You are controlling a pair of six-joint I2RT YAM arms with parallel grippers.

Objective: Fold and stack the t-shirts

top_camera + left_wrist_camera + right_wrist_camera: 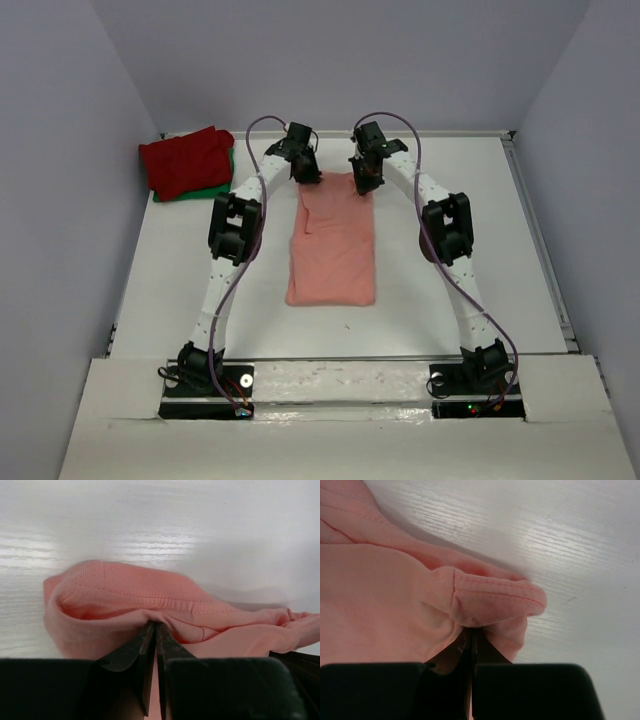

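A salmon-pink t-shirt [332,250] lies as a long folded strip down the middle of the white table [150,290]. Both grippers sit at its far end. My left gripper [307,172] pinches the far left corner; in the left wrist view its fingertips [156,625] hold a bunched fold of the pink cloth [125,595], with a thin slit between the fingers. My right gripper [364,180] holds the far right corner; its fingertips [471,629] are pressed together under the hemmed edge [495,597]. A dark red t-shirt [185,160] lies folded on a green one [215,188] at the far left.
Grey walls close in the table on the left, right and back. A raised rail [540,240] runs along the right edge. The arm bases [210,375] stand at the near edge on a white ledge.
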